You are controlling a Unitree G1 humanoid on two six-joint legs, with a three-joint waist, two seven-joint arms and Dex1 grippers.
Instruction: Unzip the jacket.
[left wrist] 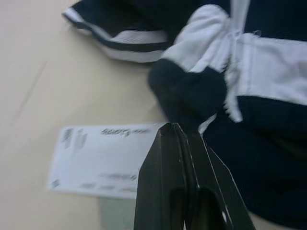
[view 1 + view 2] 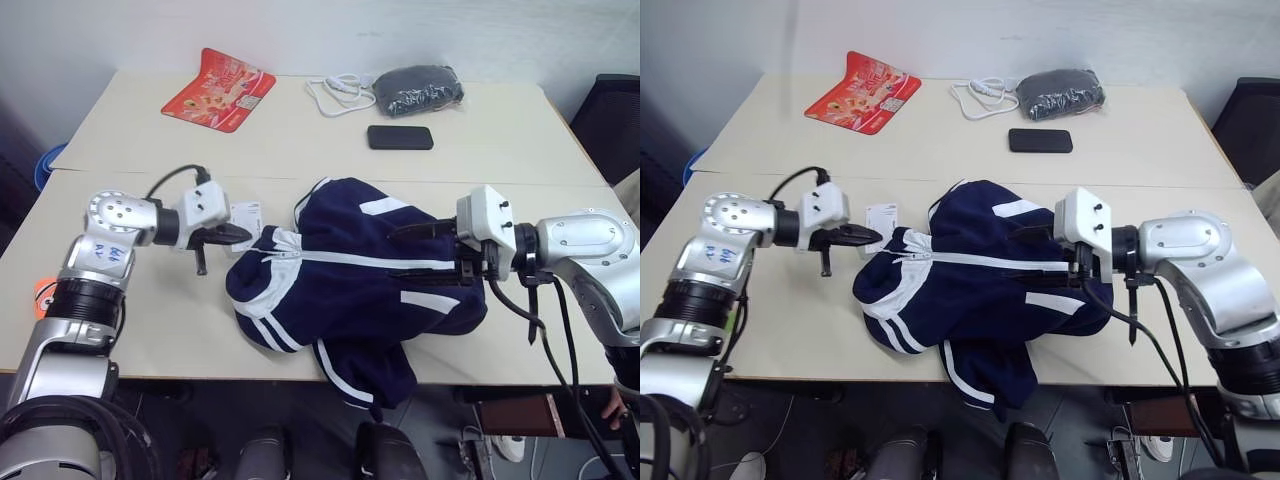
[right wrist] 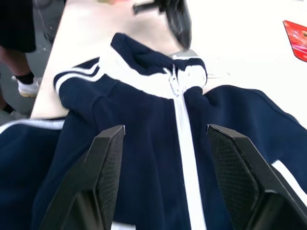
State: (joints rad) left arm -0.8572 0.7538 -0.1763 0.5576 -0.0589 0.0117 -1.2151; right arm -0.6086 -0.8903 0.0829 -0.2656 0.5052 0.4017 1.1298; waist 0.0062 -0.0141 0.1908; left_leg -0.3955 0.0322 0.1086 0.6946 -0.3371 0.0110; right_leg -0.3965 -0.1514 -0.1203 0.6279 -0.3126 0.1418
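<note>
Pale table spreads under everything, and near its front edge lies the jacket, crumpled, collar toward our left arm, one sleeve spilling over that edge. Its white zipper line runs from the collar across to the hem, closed all the way as far as we can see.

Our left tool sits just beside the collar, fingers pressed together with nothing between them, over the white paper tag on the table next to the jacket. Our right tool hovers over the hem end of the jacket, fingers standing well apart, one on each side of the zipper line, holding nothing.

We judge the step in hand to be the set-up: one tool pins the fabric, the other takes the slider. We want the left fingertips to open and settle on the pull at the collar (it is too small to make out clearly from the head), while the right tool clamps cloth next to the zipper so the jacket does not drag.

Beyond the jacket, farther back, the table is bare up to a black phone, a white cable, a grey bundle and a red packet, all well apart from it. Toward the front edge there is little room.
</note>
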